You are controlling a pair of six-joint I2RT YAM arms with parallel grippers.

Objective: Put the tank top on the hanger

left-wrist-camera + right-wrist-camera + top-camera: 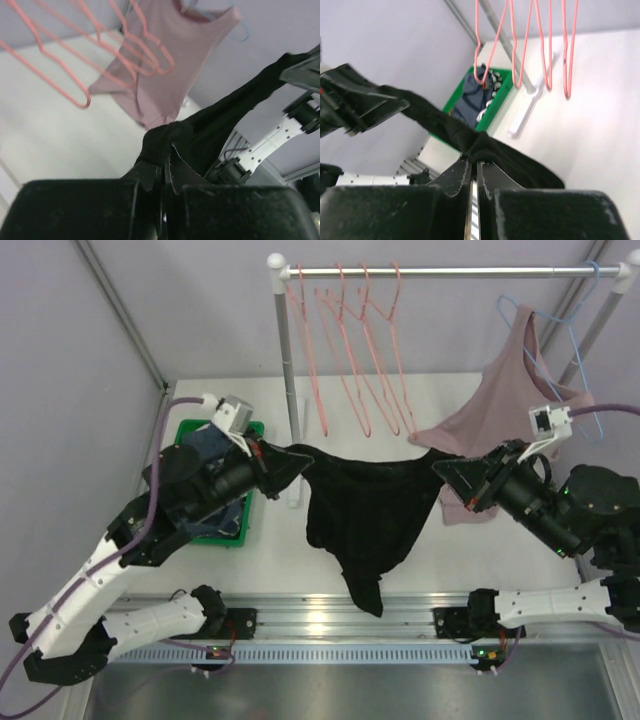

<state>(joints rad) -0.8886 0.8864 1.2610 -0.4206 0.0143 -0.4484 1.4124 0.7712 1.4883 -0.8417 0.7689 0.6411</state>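
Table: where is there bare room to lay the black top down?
Bare: the near table strip between the green bin and the black tank top, and the one between that top and the right arm. Behind it, rack post to pink top is bare, under dangling pink hangers. Crowded: the bin's corner, and far right.

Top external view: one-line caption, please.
Left end effector and right end effector hold the black tank top stretched between them, before pink hangers on a rail.
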